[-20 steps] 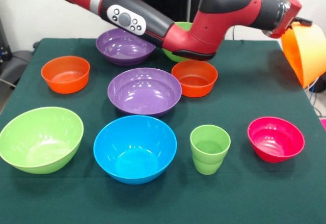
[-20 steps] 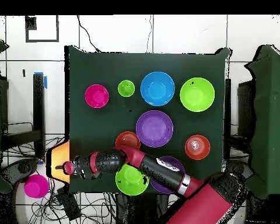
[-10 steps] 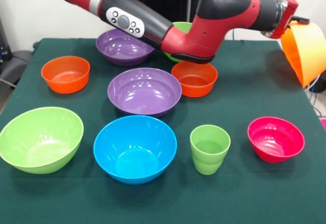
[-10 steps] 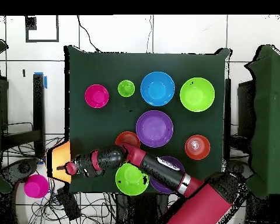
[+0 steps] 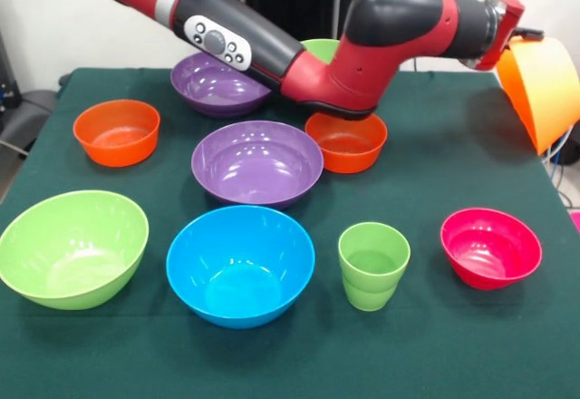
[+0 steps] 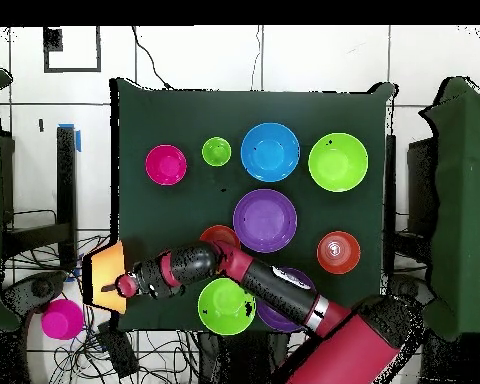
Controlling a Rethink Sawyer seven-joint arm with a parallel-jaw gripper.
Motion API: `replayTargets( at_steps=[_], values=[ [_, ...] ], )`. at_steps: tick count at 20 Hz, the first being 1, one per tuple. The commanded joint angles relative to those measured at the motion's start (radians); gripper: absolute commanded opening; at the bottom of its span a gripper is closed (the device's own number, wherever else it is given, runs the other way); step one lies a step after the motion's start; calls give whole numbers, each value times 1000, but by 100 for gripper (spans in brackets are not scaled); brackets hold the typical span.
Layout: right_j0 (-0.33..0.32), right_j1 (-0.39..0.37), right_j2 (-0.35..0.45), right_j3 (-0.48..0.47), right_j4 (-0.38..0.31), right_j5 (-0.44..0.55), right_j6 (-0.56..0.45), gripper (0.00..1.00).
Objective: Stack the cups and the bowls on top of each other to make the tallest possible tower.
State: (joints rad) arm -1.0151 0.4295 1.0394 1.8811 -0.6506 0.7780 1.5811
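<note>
My gripper point(image 5: 528, 38) is shut on the large orange bowl point(image 5: 542, 91) and holds it tilted in the air over the table's right edge; both also show in the overhead view, the gripper point(image 6: 120, 286) and the bowl point(image 6: 102, 268). The light-green cup point(image 5: 373, 265) stands upright near the front, between the blue bowl point(image 5: 240, 265) and the pink-red bowl point(image 5: 490, 247). On the cloth are also a lime bowl point(image 5: 72, 248), two purple bowls point(image 5: 256, 162) point(image 5: 217, 82) and two orange-red bowls point(image 5: 116, 131) point(image 5: 346, 142). A second lime bowl point(image 6: 226, 306) is mostly hidden behind the arm in the front view.
The arm's elbow point(image 5: 362, 63) hangs low over the far orange-red bowl and the far purple bowl. The green table point(image 5: 471, 145) ends just under the held bowl. A pink round object point(image 6: 62, 319) and cables lie on the floor beside the table.
The arm has swung slightly, with the wrist and orange bowl shifting a little toward the table. Less of the lime bowl by the robot's base shows now in the front view. Nothing on the table has moved.
</note>
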Motion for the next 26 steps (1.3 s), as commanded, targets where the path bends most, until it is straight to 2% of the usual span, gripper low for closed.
replayTargets(
  at_steps=[1, 12, 26],
  values=[
    [2, -79, -59, -290, 9, 200, -410, 0],
    [20, -109, -66, -348, 51, 338, -490, 0],
    [77, -178, -73, -424, 97, 511, -561, 0]
  ],
)
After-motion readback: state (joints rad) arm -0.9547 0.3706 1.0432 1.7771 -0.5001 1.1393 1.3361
